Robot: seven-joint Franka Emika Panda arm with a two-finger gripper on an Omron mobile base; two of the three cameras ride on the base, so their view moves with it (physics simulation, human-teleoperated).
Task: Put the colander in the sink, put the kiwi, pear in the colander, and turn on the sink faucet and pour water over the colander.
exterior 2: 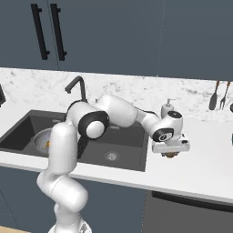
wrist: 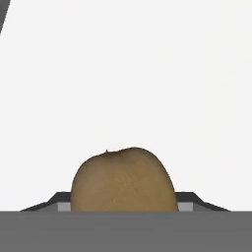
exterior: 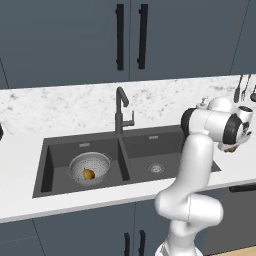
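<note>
kiwi (wrist: 123,179) between fingertips (wrist: 59,201) — hand view

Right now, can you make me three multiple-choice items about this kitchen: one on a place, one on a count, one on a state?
1. Where is the colander?
A. in the sink's left basin
B. in the sink's right basin
C. on the counter

2. How many fruits lie in the colander?
A. none
B. one
C. two

3. What is the state of the faucet?
A. a stream runs into the colander
B. a stream runs into the right basin
C. no water runs

Key: 1 A, the left base view shows the colander in the left basin of the sink. 2 B, just the pear lies in it; the kiwi sits between the fingers of the gripper over the counter. 3 C, no stream falls from the spout.
</note>
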